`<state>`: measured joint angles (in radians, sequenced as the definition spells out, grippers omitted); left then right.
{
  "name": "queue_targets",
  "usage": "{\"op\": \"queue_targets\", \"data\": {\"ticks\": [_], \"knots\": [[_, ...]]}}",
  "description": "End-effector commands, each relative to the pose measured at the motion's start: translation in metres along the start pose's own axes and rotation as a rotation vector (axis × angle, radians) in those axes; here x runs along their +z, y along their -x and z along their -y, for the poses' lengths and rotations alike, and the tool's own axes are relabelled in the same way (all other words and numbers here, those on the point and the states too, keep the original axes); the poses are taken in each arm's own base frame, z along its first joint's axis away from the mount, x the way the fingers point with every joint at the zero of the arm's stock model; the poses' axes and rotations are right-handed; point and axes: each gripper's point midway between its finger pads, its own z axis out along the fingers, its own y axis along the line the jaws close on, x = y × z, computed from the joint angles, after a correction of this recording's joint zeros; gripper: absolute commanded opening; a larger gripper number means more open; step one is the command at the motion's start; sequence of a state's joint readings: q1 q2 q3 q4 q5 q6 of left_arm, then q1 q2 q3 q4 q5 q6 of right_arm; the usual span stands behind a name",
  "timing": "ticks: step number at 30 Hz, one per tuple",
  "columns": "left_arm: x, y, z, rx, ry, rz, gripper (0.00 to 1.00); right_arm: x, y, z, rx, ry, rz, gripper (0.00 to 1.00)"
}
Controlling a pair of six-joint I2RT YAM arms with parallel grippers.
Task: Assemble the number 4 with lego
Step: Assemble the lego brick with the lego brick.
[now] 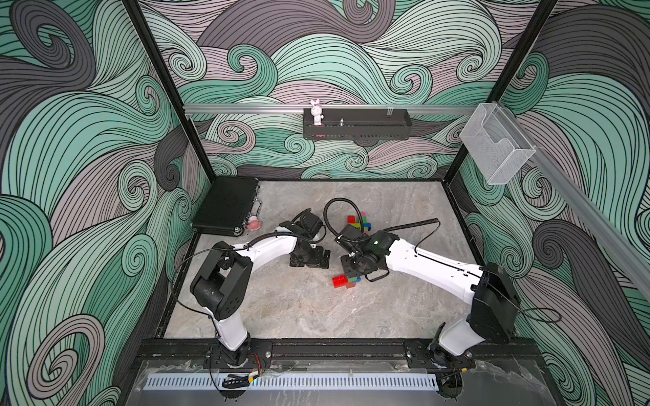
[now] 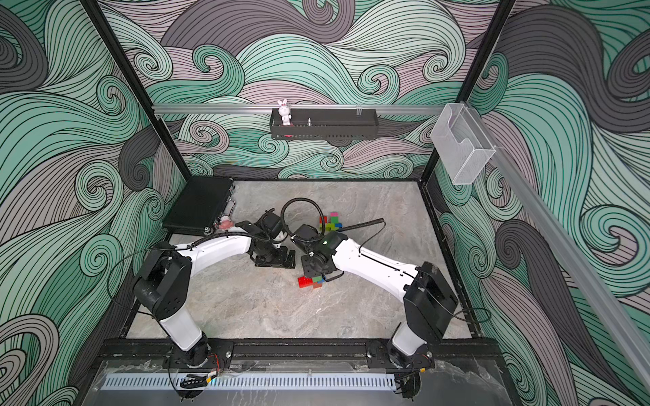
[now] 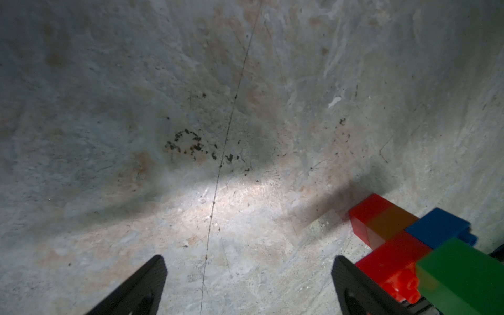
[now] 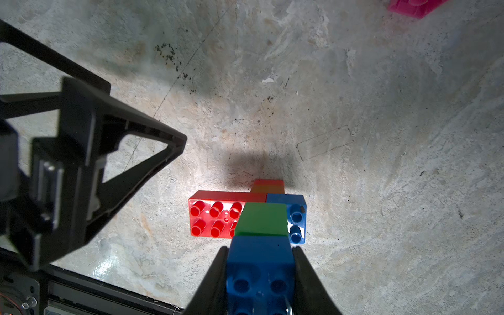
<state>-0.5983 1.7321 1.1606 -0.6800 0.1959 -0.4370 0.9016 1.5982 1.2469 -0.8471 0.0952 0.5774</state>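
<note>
Our right claw is clamped on a blue brick, with one finger flat against each side of it. A green brick sits directly against that brick's far end. The green one lies over a long red brick with its studs showing and a second blue brick, the two set side by side. A short red and orange piece pokes out beyond them. We cannot tell whether the held brick is pressed home onto the green one. In both top views this cluster rests on the grey stone-look table near its middle.

Our left claw stands wide apart with nothing between its fingers, low over bare table just beside the cluster. In its wrist view the red and green bricks lie right next to one finger.

The other loose bricks, red, green, blue and pink, make a small heap farther back, behind the right arm and apart from the cluster. A pink brick shows at the edge of the right wrist view.

Farther out, we see a black case in the back left corner of the table, with a small pink thing just beside it. A black shelf on the back wall carries a white rabbit figure, and a clear plastic holder hangs on the right-hand rail
</note>
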Motion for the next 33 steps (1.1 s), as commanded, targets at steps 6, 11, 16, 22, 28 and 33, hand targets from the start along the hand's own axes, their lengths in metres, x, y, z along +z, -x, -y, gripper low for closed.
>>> {"op": "queue_targets", "data": {"ticks": [6, 11, 16, 22, 28, 33], "knots": [[0.000, -0.001, 0.001, 0.015, 0.007, -0.018, 0.99, 0.012, -0.032, 0.025, -0.043, -0.125, -0.114, 0.27], [-0.005, 0.001, -0.001, 0.021, 0.020, 0.002, 0.99, 0.020, -0.043, 0.032, -0.064, -0.157, -0.161, 0.27], [-0.006, 0.002, -0.003, 0.021, 0.035, 0.009, 0.98, 0.028, -0.054, 0.037, -0.076, -0.177, -0.202, 0.27], [-0.008, 0.003, -0.005, 0.021, 0.046, 0.015, 0.98, 0.036, -0.070, 0.047, -0.088, -0.216, -0.267, 0.26], [-0.008, 0.003, -0.007, 0.023, 0.058, 0.018, 0.98, 0.039, -0.079, 0.054, -0.094, -0.240, -0.289, 0.26], [-0.017, 0.008, -0.012, 0.009, 0.081, 0.047, 0.99, 0.028, -0.047, 0.044, -0.092, -0.223, -0.174, 0.27]]}}
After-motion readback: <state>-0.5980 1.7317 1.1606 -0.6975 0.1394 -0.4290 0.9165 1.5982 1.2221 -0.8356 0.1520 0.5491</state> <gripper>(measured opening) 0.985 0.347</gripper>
